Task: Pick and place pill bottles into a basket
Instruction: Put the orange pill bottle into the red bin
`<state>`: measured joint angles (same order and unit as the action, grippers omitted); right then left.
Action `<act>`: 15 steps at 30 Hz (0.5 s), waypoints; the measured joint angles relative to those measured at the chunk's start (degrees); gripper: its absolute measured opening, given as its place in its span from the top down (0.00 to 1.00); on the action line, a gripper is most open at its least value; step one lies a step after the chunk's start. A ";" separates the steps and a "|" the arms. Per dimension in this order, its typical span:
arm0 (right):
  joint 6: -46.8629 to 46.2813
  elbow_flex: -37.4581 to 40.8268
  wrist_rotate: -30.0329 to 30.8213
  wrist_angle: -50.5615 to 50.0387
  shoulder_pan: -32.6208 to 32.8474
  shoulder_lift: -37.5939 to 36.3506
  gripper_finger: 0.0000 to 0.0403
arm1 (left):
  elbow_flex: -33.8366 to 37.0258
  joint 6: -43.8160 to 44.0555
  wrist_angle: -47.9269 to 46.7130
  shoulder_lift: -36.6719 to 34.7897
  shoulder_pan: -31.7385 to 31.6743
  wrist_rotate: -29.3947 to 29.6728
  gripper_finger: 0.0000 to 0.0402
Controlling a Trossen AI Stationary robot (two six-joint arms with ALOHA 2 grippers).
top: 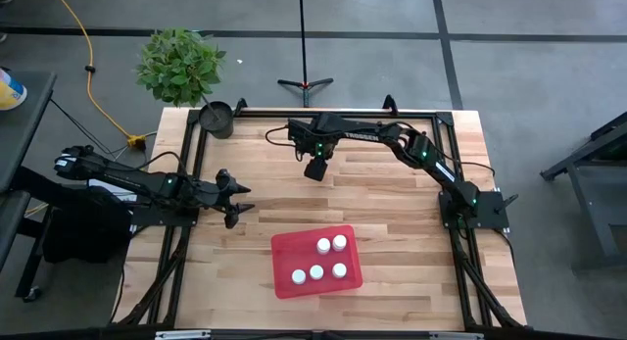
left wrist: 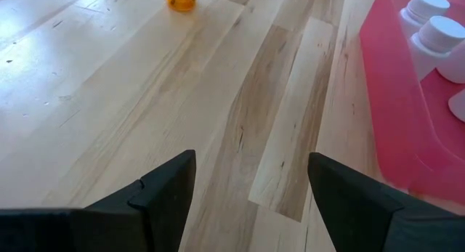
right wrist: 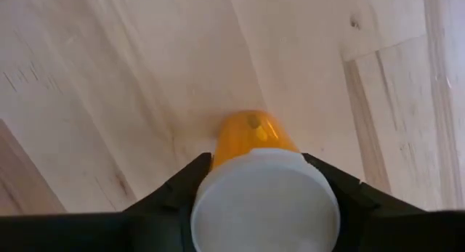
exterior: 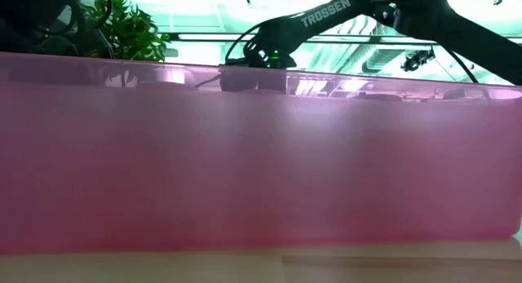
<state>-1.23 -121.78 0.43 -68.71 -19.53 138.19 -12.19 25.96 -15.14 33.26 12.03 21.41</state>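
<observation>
The right gripper (right wrist: pixel 254 201) is over the table (top: pixel 411 242) toward twelve o'clock, its fingers closed around an orange bottle (right wrist: pixel 256 165) with a white cap. The red basket (top: pixel 284 252) sits toward six o'clock with five white-capped bottles (top: pixel 323 246) inside. At nine o'clock the left gripper (top: pixel 238 203) waits, fingers spread and empty.

Both arms (top: pixel 392 136) are matte black with jointed segments; white "TROSSEN" lettering (exterior: pixel 325 15) marks one link, green indicator lights (top: pixel 317 144) glow.
</observation>
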 joint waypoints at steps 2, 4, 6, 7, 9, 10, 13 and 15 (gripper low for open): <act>0.02 0.00 0.00 0.00 0.00 0.00 0.56 | 0.00 0.00 0.00 0.00 -0.02 0.00 0.26; 0.16 0.00 0.00 -0.02 0.00 0.00 0.56 | 0.00 0.00 0.00 0.00 -0.02 0.00 0.26; 0.56 -0.61 0.00 -0.84 0.06 0.00 0.56 | 0.00 0.00 0.00 0.00 -0.02 0.00 0.26; 0.73 -1.18 0.00 -1.45 0.08 0.00 0.56 | 0.00 0.00 0.00 0.00 0.00 0.00 0.26; 1.06 -2.66 0.15 -1.92 0.28 0.00 0.56 | 0.00 0.00 0.00 0.00 -0.02 0.00 0.26; 1.18 -3.73 0.14 -2.25 0.37 0.00 0.56 | 0.00 0.00 0.00 0.00 0.00 0.00 0.26; 1.30 -7.54 0.01 -3.65 0.95 -0.05 0.56 | 0.00 -0.02 0.00 0.00 -0.01 0.00 0.26; 1.28 -10.58 -0.55 -5.09 1.52 -0.07 0.56 | 0.00 -0.02 0.00 0.00 -0.02 0.00 0.26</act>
<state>0.05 -132.35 -0.12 -73.80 -18.01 138.12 -12.19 25.93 -15.14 33.26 12.01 21.41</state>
